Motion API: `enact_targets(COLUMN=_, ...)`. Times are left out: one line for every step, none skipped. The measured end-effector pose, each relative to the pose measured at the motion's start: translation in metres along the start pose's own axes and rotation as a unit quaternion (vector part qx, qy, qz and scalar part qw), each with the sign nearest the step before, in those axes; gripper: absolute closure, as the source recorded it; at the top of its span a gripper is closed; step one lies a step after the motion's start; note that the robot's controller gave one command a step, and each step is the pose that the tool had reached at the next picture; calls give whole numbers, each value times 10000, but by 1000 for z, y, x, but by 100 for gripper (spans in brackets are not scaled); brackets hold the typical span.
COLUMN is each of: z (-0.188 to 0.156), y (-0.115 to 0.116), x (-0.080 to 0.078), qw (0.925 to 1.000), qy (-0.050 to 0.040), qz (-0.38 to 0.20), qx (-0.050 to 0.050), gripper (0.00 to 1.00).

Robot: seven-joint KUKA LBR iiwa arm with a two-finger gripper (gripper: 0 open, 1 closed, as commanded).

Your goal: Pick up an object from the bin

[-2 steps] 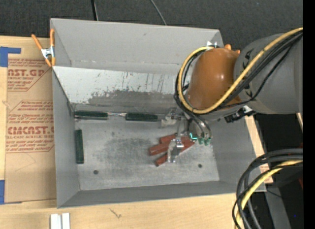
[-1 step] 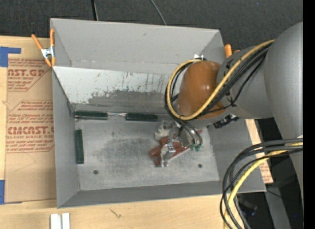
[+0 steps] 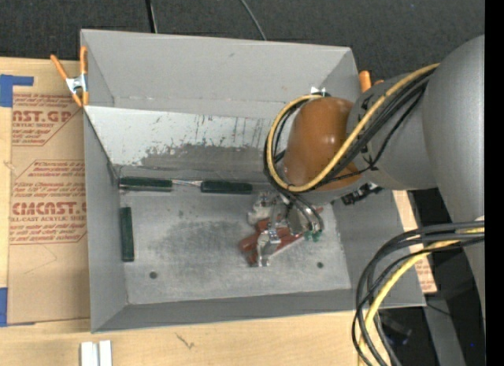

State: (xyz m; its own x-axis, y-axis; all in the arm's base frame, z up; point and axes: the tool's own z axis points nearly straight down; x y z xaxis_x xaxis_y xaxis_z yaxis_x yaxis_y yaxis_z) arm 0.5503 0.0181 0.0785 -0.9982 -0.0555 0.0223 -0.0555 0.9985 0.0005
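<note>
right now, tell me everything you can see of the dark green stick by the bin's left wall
The dark green stick is a straight, narrow bar, matte, plastic-looking. It lies flat on the grey metal bin's floor, lengthwise along the left wall's foot. No other item touches it; the gripper is far right.

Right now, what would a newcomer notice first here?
The orange wrist cover, looped with yellow cables, looms at the bin's right, and the gripper below it sits over a small reddish-brown thing on the floor right of centre. Two dark green bars lie along the back wall and a third by the left wall.
</note>
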Motion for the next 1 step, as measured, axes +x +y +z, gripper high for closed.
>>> enact_targets(z=-192, y=-24, x=-18, qw=9999, qy=-110, qz=-92, qx=6, gripper=100)
